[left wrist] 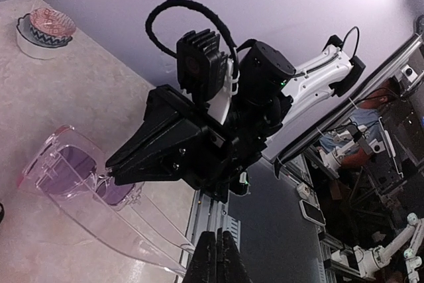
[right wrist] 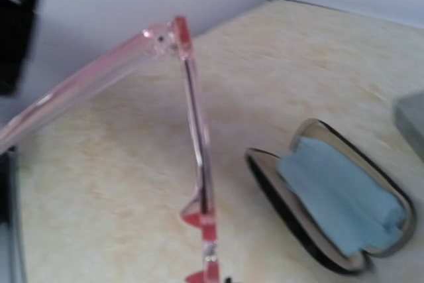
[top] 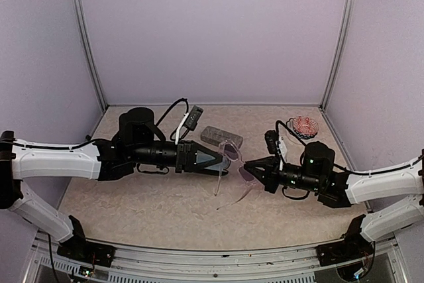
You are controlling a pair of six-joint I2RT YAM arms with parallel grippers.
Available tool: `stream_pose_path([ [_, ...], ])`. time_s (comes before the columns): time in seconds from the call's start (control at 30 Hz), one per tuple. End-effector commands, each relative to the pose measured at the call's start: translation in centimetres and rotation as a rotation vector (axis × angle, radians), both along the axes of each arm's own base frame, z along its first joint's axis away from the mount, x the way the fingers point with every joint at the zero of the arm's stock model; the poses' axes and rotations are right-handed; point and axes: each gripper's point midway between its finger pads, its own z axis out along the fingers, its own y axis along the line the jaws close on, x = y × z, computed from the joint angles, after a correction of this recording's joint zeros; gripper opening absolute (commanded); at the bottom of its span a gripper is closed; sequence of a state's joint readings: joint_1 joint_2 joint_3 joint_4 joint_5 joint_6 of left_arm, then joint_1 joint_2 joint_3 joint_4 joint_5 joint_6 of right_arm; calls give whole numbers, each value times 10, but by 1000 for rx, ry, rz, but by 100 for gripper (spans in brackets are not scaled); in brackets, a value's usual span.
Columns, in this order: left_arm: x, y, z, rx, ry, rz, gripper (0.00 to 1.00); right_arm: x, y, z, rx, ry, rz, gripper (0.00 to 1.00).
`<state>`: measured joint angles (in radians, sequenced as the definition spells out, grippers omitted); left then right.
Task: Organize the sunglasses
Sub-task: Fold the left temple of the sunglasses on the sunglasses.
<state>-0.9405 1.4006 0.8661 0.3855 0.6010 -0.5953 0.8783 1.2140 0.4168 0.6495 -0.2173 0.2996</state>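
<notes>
Gripping clear sunglasses (left wrist: 63, 164) at front frame with right gripper (left wrist: 111, 171), mid-table. Closed left gripper (left wrist: 215, 250) by sunglasses; grip unclear.

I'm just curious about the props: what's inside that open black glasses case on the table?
A light-blue cloth fills most of the open black case; no glasses lie on it. Anything under the cloth is covered, so I can't tell.

White arms (top: 56, 162), blk joints (top: 136, 127) + cables (top: 173, 107)

clear sunglasses (left wrist: 69, 167): 1 | grey case (top: 222, 136): 1 | open black case (right wrist: 268, 170): 1 | bowl (left wrist: 36, 48): 2
</notes>
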Motion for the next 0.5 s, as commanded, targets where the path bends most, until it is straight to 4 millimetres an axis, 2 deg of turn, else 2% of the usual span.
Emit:
stream_pose_path([
  [0.0, -11, -16, 10, -60, -12, -85, 0, -22, 11, 23, 86, -73, 117, 0],
  [0.2, -13, -26, -2, -50, 15, -102, 0, -32, 10, 37, 130, -100, 144, 0],
  [0.47, -2, -39, -21, -24, 39, -81, 0, -47, 11, 55, 217, -66, 200, 0],
])
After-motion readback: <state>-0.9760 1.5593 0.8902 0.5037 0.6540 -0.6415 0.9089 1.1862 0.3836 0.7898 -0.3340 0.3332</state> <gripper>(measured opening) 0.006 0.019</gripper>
